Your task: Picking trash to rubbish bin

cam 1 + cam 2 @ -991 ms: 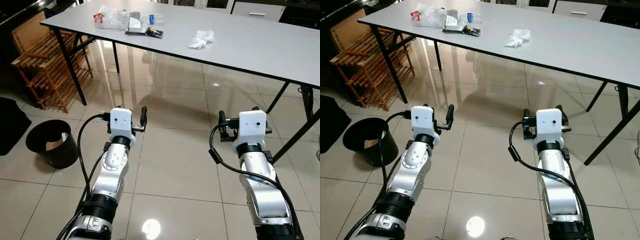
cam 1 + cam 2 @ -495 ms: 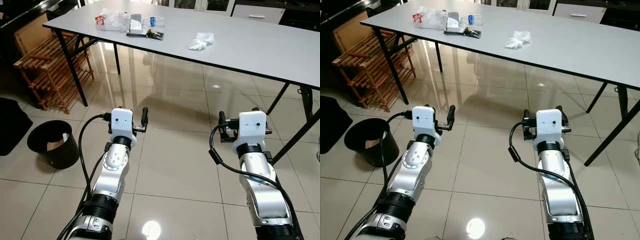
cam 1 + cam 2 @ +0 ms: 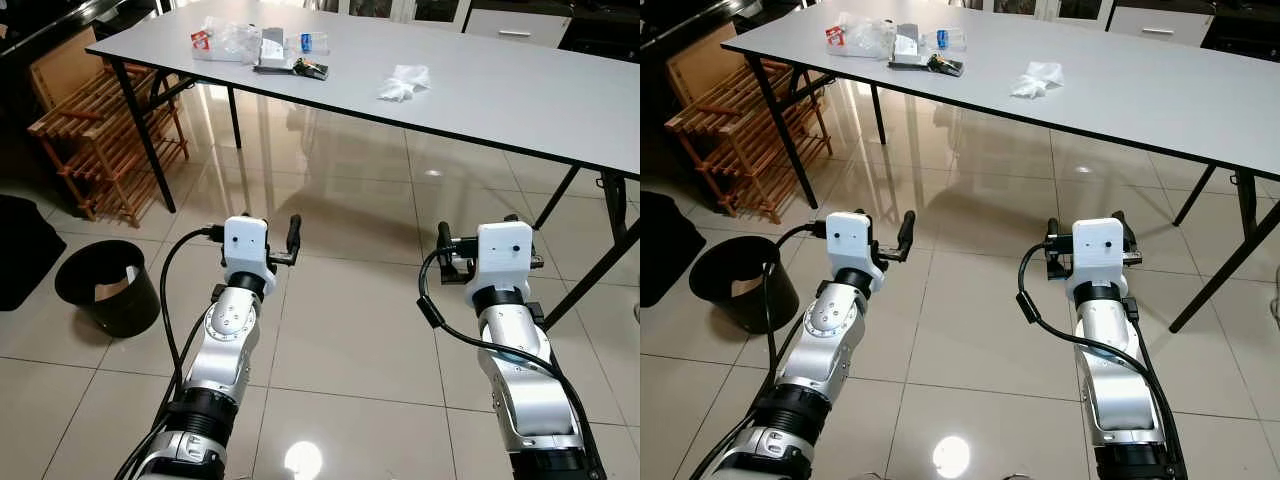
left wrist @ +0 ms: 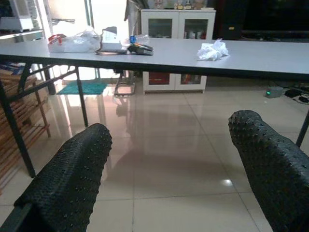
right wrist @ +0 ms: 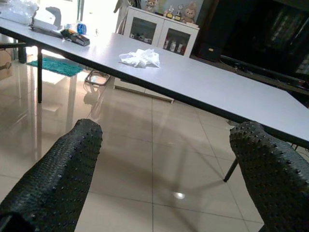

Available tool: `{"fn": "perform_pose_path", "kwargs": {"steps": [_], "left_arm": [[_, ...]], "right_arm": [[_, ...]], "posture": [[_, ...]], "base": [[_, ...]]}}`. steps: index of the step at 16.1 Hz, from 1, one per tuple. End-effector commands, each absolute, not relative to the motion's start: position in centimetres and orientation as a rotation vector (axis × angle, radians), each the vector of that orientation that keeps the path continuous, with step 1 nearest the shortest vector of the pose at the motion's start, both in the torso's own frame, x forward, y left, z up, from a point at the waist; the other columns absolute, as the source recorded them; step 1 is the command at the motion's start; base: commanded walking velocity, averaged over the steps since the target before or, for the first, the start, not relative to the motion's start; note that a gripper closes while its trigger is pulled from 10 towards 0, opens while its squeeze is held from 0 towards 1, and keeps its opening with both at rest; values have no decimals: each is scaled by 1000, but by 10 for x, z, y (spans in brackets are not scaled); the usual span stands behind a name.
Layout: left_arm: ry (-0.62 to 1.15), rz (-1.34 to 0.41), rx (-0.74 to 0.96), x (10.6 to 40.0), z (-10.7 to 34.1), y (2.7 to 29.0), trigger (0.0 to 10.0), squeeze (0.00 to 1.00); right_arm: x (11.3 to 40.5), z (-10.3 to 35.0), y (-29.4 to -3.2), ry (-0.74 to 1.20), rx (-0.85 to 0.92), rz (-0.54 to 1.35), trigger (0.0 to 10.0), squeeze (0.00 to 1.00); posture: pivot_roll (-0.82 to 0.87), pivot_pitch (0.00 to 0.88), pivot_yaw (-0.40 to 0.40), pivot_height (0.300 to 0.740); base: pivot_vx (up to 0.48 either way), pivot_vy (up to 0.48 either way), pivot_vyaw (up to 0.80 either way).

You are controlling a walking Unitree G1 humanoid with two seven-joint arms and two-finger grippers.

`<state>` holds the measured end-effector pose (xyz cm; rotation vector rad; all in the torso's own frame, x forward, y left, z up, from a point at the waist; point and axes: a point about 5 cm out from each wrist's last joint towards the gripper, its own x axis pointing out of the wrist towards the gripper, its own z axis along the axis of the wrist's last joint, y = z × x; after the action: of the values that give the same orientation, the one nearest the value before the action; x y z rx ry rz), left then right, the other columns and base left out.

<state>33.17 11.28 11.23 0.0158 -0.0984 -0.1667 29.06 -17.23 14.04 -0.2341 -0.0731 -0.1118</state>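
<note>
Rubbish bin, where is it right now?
The black rubbish bin stands on the tiled floor to the robot's left, beside the left arm, in front of the wooden rack and short of the table's left end.

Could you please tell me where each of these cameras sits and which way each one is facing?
Left eye view: on the head, looking forward and down at the tiled floor, grey table and black bin; both silver arms show.
Right eye view: its stereo twin, same scene and arms.
Left wrist view: on the left wrist, looking level along the open left gripper at the table and cabinet.
Right wrist view: on the right wrist, looking along the open right gripper at the table.
Shared: all four show the crumpled tissue on the table.
</note>
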Motion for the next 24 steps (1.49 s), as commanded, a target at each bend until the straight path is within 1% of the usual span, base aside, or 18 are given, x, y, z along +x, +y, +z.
{"fn": "perform_pose_path", "kwargs": {"steps": [1, 13, 20, 24], "left_arm": [[-114, -196, 13, 333, 116, 108, 10000, 0], [-113, -244, 11, 335, 116, 99, 10000, 0], [-128, -265, 22, 335, 119, 97, 10000, 0], [-170, -267, 17, 339, 133, 98, 10000, 0]], "right_arm": [[290, 142, -176, -86, -227, -131, 10000, 0], [287, 140, -180, -88, -232, -166, 10000, 0], [282, 146, -187, -119, -255, -220, 10000, 0], [278, 152, -193, -140, -279, -231, 10000, 0]], "posture": [[-74, 28, 13, 740], [-106, 18, 36, 740], [-118, 23, 44, 740], [-118, 26, 45, 740]], "base": [[480, 0, 0], [480, 0, 0], [480, 0, 0], [480, 0, 0]]}}
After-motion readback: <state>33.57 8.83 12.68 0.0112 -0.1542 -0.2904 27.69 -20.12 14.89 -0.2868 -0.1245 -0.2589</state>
